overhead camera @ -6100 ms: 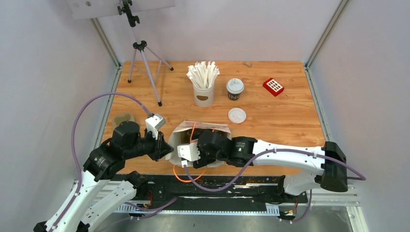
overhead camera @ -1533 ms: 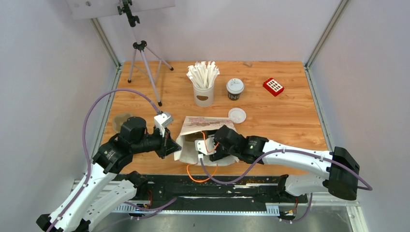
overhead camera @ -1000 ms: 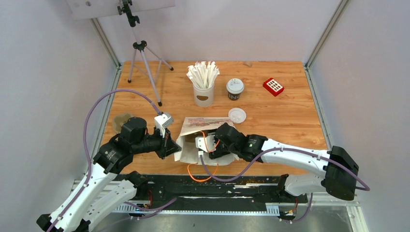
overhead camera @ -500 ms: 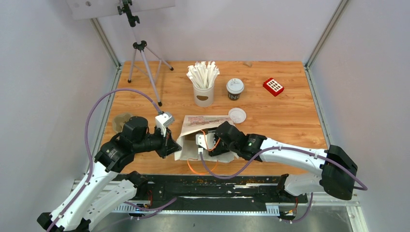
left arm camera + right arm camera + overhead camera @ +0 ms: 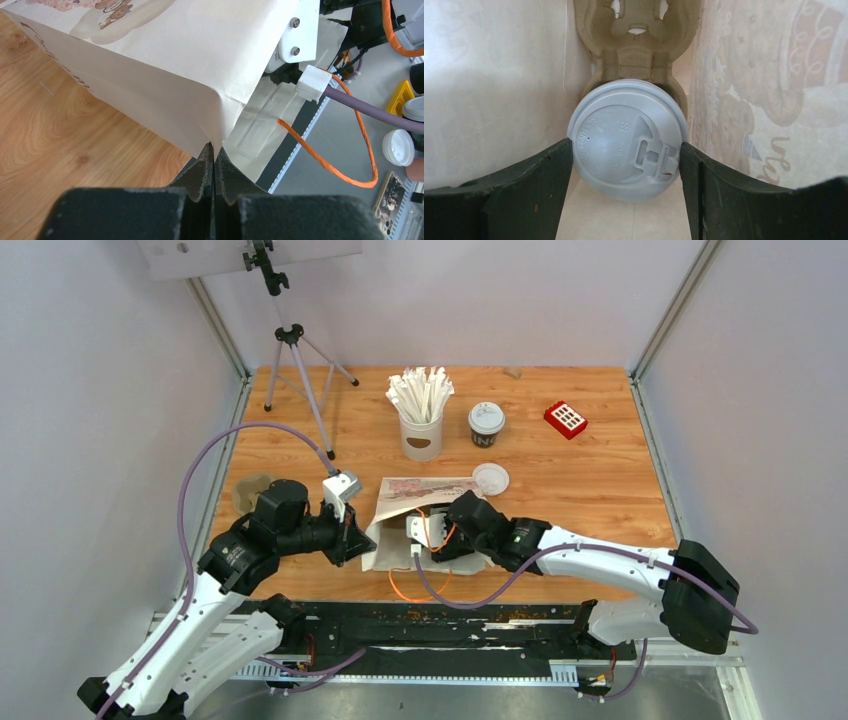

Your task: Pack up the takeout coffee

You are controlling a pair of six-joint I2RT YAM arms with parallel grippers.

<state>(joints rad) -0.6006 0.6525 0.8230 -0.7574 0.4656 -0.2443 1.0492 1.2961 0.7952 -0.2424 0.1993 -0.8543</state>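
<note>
One takeout coffee cup, its white lid [image 5: 626,140] facing me, lies inside the paper bag [image 5: 400,492] with its base in a beige pulp carrier [image 5: 636,45]. My right gripper [image 5: 626,150] reaches into the bag, both fingers [image 5: 539,175] pressed against the sides of that lid. From above, this gripper is hidden in the bag; only its wrist [image 5: 440,533] shows. My left gripper [image 5: 213,150] is shut on the corner of the bag's [image 5: 150,65] mouth edge and holds it up. The second dark coffee cup [image 5: 486,424] stands upright at the back of the table.
A loose white lid [image 5: 490,478] lies just beyond the bag. A white cup of paper-wrapped sticks [image 5: 421,410] stands beside the back coffee cup. A red block [image 5: 566,419] sits at the back right, a tripod [image 5: 300,370] at the back left. An orange cable [image 5: 405,590] loops near the front edge.
Since the oldest frame the bag and both arms have shifted away from the near edge. Over the last second the right wrist has edged slightly further into the bag; the left arm holds still.
</note>
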